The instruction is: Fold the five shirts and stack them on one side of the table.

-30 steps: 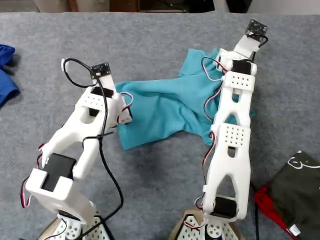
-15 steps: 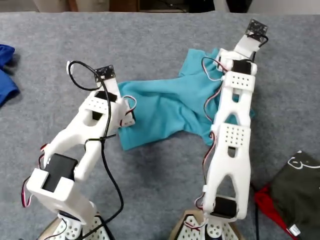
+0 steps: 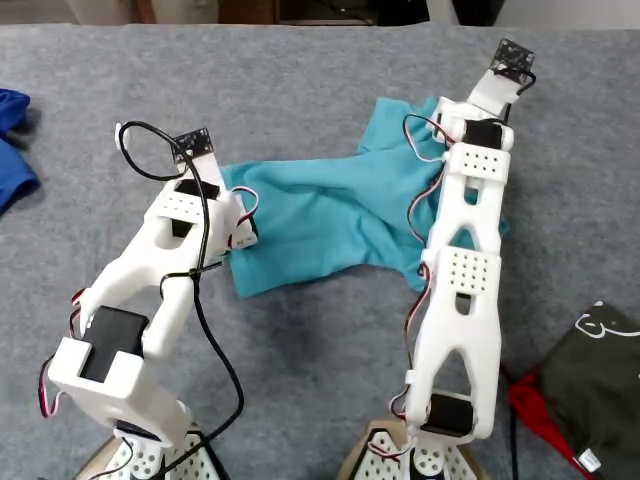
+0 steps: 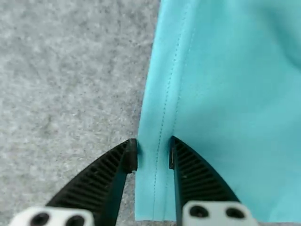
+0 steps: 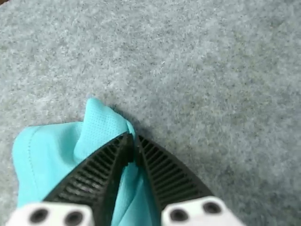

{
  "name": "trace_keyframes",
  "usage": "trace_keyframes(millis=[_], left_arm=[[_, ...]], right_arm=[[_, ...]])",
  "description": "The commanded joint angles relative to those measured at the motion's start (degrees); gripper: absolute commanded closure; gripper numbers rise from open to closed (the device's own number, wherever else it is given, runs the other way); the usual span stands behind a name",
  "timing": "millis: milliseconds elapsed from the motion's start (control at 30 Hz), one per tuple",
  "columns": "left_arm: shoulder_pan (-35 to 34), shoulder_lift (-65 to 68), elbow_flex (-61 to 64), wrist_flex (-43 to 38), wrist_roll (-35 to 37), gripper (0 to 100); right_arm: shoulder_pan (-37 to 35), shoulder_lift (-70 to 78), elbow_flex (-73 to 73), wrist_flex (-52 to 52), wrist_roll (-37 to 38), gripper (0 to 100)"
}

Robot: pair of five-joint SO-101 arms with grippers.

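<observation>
The teal shirt (image 3: 320, 220) lies crumpled and only half spread in the middle of the grey worktop (image 3: 330, 60), and both arms are at it, one at each end.

The left pincer (image 4: 153, 153) stands over the shirt's hem. Its jaws are slightly released, one on the bare worktop just off the cloth and the other on the cloth, with the stitched edge strip lying flat between them; it is not clenched on anything. The right pincer (image 5: 132, 141) is at the opposite end of the shirt, clenched on a raised, bunched corner of the teal cloth.

Over the last second the left arm swung in toward the shirt's middle and then back out. The hem went with it, first inward and now a little farther from the right arm's end than a second ago. The right arm has not moved. This looks like a spreading pull, with the right arm anchoring one end while the left draws the other flat. No fold has been made, so this shirt is at the flattening stage.

Away from the teal shirt, a blue shirt (image 3: 12, 150) lies at the edge of the worktop beyond the left arm. A dark shirt (image 3: 590, 370) over a red shirt (image 3: 540, 405) waits beside the right arm's base. No stack exists yet.
</observation>
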Motion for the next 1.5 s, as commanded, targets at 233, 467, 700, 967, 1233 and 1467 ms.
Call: trace_keyframes(millis=[233,467,700,967,1233,1467], left_arm=[[-0.4,-0.2,0.2,-2.4,0.2,98],[-0.4,-0.2,0.1,-2.5,0.4,98],[-1.2,-2.2,-4.1,2.6,0.3,98],[-5.5,-10.4,-12.1,11.7,0.3,98],[-5.7,-21.4,-23.3,19.3,-2.5,98],[-5.9,-28.0,-32.7,25.8,-7.6,98]], right_arm=[[-0.4,-0.2,-2.8,0.2,0.4,99.1],[-0.3,-0.2,-3.1,0.2,0.4,99.0],[0.0,-1.6,-4.3,0.4,0.1,99.0],[-2.4,-14.5,-4.0,15.7,2.2,89.8],[-0.6,-26.7,-4.1,20.0,2.4,77.2],[3.2,-36.0,-3.9,26.4,4.2,76.2]])
